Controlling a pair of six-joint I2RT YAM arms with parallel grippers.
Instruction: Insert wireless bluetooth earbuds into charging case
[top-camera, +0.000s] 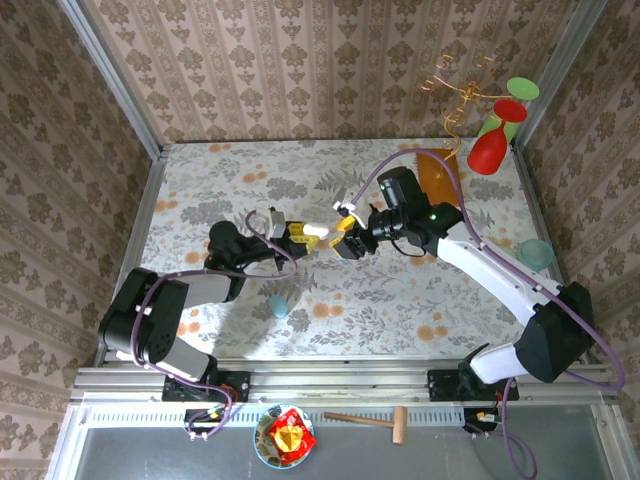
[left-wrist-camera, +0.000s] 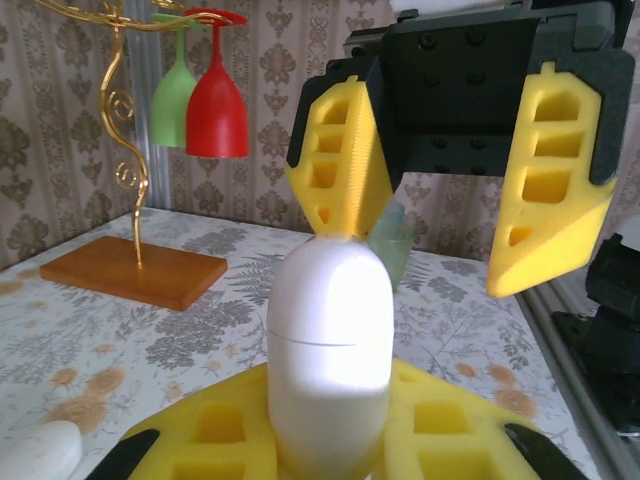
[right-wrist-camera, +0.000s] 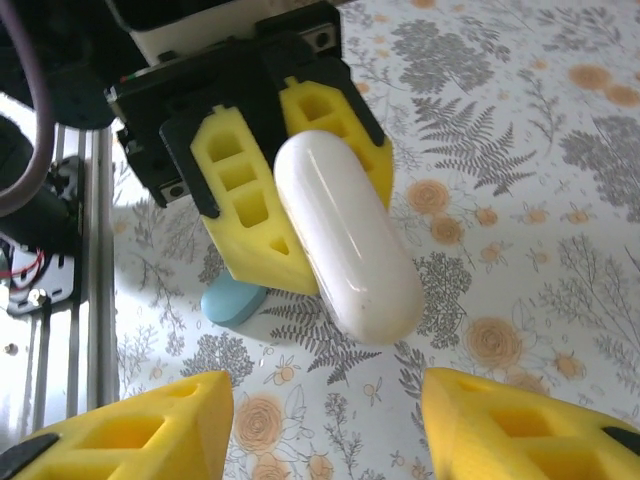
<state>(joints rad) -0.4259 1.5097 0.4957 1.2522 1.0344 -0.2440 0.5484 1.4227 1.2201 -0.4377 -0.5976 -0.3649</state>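
Observation:
A white pill-shaped charging case (top-camera: 316, 231) is held off the table with my left gripper (top-camera: 306, 233) shut on its lower half; its lid seam is closed (left-wrist-camera: 328, 340). In the right wrist view the case (right-wrist-camera: 345, 240) juts out from the left gripper (right-wrist-camera: 335, 225) towards the camera. My right gripper (top-camera: 341, 238) faces the case's free end with its yellow fingers (right-wrist-camera: 140, 425) spread wide and nothing between them (right-wrist-camera: 325, 400). From the left wrist, the right gripper (left-wrist-camera: 430, 250) hangs just beyond the case top. The earbuds are out of view.
A light blue case (top-camera: 278, 306) lies on the floral table below the grippers, also in the right wrist view (right-wrist-camera: 232, 300). A gold stand with red and green glasses (top-camera: 495, 130) is at the back right. A teal cup (top-camera: 537, 252) stands at the right edge.

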